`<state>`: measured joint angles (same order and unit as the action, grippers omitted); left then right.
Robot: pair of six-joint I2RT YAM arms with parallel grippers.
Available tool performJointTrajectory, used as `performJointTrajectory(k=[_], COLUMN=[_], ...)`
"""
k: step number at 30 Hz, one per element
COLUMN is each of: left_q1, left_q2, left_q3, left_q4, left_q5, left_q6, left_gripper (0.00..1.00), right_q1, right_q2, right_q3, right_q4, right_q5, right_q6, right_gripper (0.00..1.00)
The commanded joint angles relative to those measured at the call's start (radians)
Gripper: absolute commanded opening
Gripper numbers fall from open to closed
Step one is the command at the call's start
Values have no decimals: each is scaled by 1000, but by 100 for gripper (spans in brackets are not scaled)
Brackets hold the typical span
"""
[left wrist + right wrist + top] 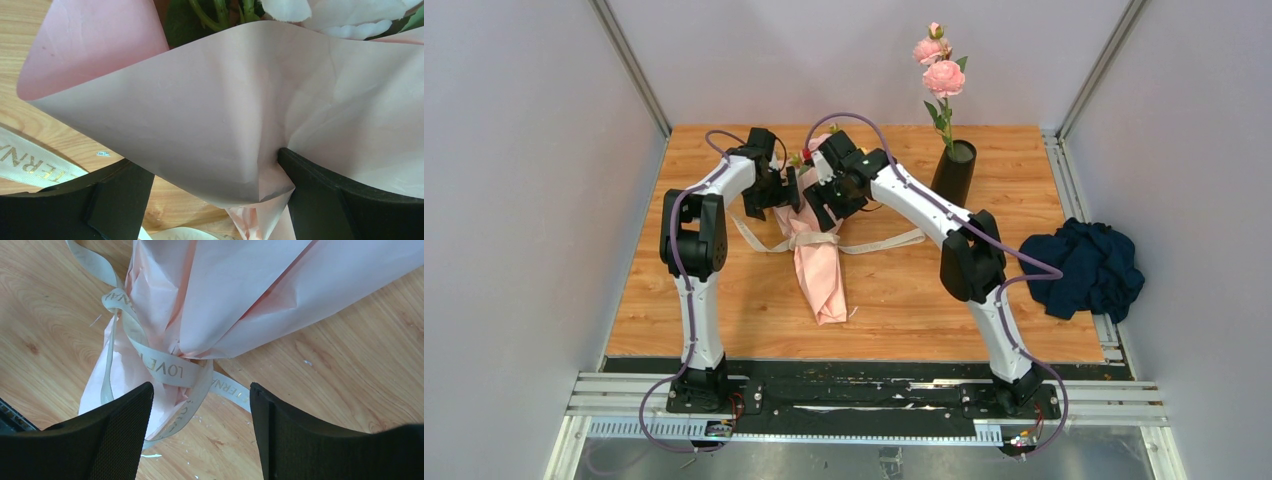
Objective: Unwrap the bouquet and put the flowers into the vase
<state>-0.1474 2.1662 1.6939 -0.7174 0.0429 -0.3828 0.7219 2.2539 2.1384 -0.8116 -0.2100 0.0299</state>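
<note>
Two sets of jaws hang over one bouquet (817, 262), which lies flat on the desk (904, 300) right between them. My left jaws are wide apart, and a fold of the pink paper (200, 115) sits in the gap, touching one of them but not pinched. I think they are there to catch the paper and peel it away. My right jaws are wide too, holding nothing, just above the one cream ribbon (167, 371). The ribbon looks loose but loops round the thin middle of the paper, so I think the wrap is not off yet. The flowers (350, 25) and their green stems (220, 10) peek out past my left jaws, tucked inside the paper. One black vase (954, 172) stands well off to the right of my right jaws and farther back, and one stem with two big pink roses (943, 76) is in it. One dark blue cloth (1086, 268) lies farther right, across the edge of the desk.
</note>
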Motion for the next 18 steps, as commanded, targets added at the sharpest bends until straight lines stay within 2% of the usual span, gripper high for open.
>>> performJointTrajectory(k=[1, 8, 18], left_q1=[6, 6, 2], left_q2=[16, 30, 25], left_q3=[-22, -15, -14], left_q4=[-10, -8, -1], left_q5=[8, 24, 33], left_q6=[-10, -16, -21], left_gripper=[100, 100, 100], right_q1=[8, 10, 35], right_q2=[-43, -138, -148], right_q3=[-11, -21, -51], right_q4=[-15, 26, 37], right_q5=[-19, 13, -100], right_q6=[-13, -1, -7], right_gripper=[74, 74, 74])
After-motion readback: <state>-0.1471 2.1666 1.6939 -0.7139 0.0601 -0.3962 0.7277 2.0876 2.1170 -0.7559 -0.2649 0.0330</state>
